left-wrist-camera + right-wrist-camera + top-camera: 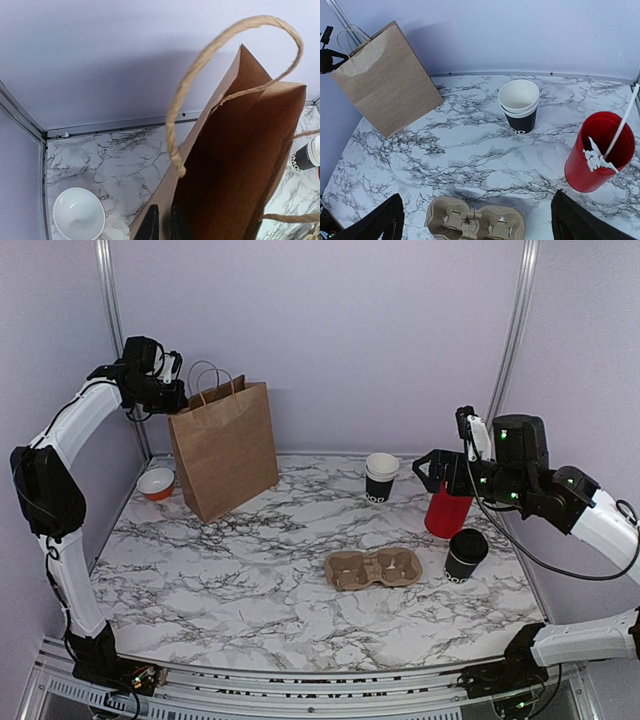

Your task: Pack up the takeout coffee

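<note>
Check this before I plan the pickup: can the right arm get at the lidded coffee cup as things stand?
Probably yes. The right gripper hangs open close by, nothing covers the lidded cup, and only the red cup stands just behind it.

Robot test cell in a lab, set with takeout props.
A paper bag stands on a marble-patterned surface boxed in by plain lilac panels and bare aluminium posts behind the bag. Two cabled robot arms, bolted by a metal rail well in front of the bag, reach in from either side. Right of the bag sit a cup stack, a red cup and a cardboard carrier; left of it, a small bowl.
</note>
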`<act>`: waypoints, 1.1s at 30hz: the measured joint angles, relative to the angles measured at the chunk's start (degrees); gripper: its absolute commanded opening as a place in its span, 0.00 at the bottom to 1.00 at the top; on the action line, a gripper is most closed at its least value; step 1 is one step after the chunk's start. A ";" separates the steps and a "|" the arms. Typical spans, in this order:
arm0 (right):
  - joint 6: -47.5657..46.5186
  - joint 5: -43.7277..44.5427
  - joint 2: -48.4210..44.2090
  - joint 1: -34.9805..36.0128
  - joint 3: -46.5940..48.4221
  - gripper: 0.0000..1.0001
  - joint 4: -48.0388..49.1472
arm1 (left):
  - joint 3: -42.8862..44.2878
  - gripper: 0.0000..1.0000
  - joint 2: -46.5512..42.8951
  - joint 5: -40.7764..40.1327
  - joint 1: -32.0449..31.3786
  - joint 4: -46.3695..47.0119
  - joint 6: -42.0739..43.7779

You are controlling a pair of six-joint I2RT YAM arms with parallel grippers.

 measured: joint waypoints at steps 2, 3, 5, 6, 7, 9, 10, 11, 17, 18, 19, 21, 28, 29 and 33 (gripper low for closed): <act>0.00 -0.15 0.00 0.00 0.00 0.99 0.04 | -0.22 0.05 -0.17 0.57 -0.02 0.00 -0.59; 0.00 -0.22 0.00 0.00 0.00 0.99 0.09 | -0.46 0.04 -0.39 0.87 -0.02 0.00 -0.81; 0.02 -0.31 0.00 0.00 -0.02 0.99 0.31 | -1.05 0.01 -1.07 1.33 -0.13 -0.09 -1.20; 0.02 -0.33 0.00 0.00 -0.07 0.99 0.57 | -1.33 0.01 -1.53 1.49 -0.20 -0.17 -1.42; 0.04 -0.33 0.00 0.00 -0.09 0.99 0.74 | -1.64 0.00 -2.01 1.75 -0.28 -0.26 -1.73; 0.09 -0.37 0.02 0.00 -0.35 0.99 1.27 | -2.21 0.00 -3.08 2.36 -0.61 -0.55 -2.27; 0.13 -0.42 0.11 0.00 -0.39 0.99 1.33 | -2.54 0.00 -3.69 2.49 -0.83 -0.57 -2.47; 0.17 -0.46 0.26 0.00 -0.42 0.99 1.44 | -2.93 0.00 -4.31 2.71 -1.07 -0.61 -2.71; 0.22 -1.16 1.46 0.00 -0.72 0.99 2.47 | -6.32 0.00 -8.79 3.34 -2.99 -0.72 -4.50; 0.22 -1.38 1.68 0.00 -0.72 0.99 2.62 | -6.88 0.00 -9.44 3.37 -3.28 -0.72 -4.87; 0.22 -1.53 1.97 0.00 -0.72 0.99 2.78 | -7.69 0.00 -10.23 3.37 -3.67 -0.68 -5.18; 0.22 -1.81 2.47 0.00 -0.72 0.99 3.06 | -10.01 0.00 -12.31 3.37 -4.57 -0.72 -6.23; 0.20 -2.91 4.55 0.00 -0.72 1.00 4.28 | -19.23 0.00 -20.52 1.14 -9.33 -0.61 -11.34; 0.20 -3.15 4.90 0.00 -0.72 0.99 4.42 | -20.85 0.00 -21.81 0.46 -10.49 -0.57 -11.80; 0.13 -4.63 6.29 0.00 -0.57 0.99 4.68 | -25.51 0.00 -25.73 -2.03 -14.27 -0.57 -12.57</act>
